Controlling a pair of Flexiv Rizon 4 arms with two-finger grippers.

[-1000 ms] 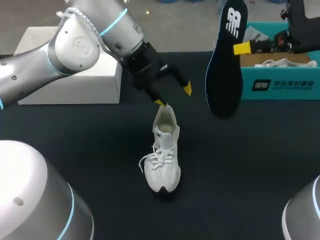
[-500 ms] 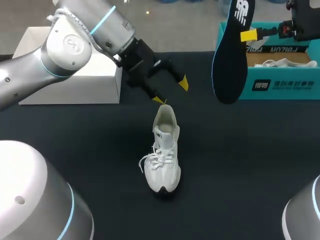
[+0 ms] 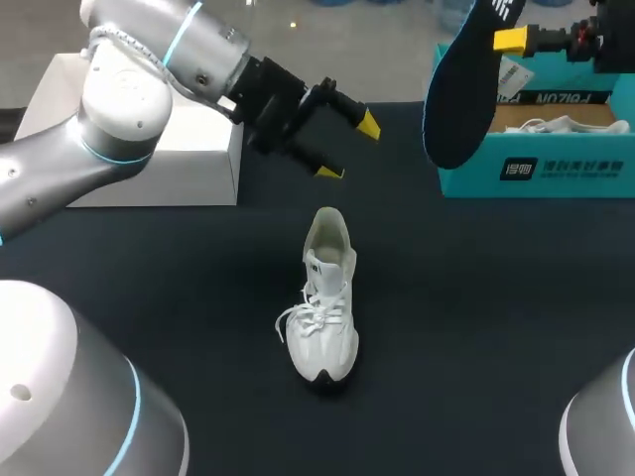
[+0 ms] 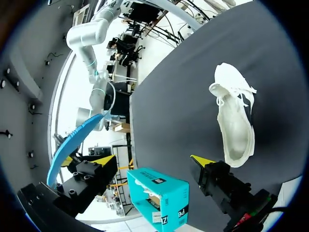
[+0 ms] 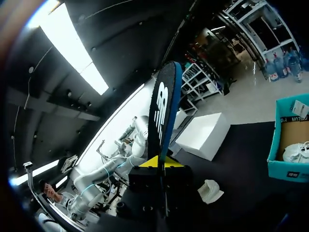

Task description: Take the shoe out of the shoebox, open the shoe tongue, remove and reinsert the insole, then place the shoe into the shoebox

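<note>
A white lace-up shoe (image 3: 322,297) stands upright on the dark table, toe toward me, heel to the back. Above and behind its heel hangs my left gripper (image 3: 349,149), open and holding nothing. In its wrist view the shoe (image 4: 234,125) lies ahead, beyond the spread fingers of the left gripper (image 4: 152,159). My right gripper (image 3: 516,40) is shut on a dark insole with a blue edge (image 3: 461,89), which hangs high in front of the teal shoebox (image 3: 536,164). The right wrist view shows the insole (image 5: 161,111) standing up out of the shut right gripper (image 5: 158,162).
A white box lies at the back left, under my left arm. The open teal shoebox holds paper and a second white shoe (image 3: 556,124). Bare dark table surrounds the shoe on all sides.
My left gripper has lifted up and back from the shoe's heel, still open. My right gripper has carried the insole back and to the right, toward the shoebox.
</note>
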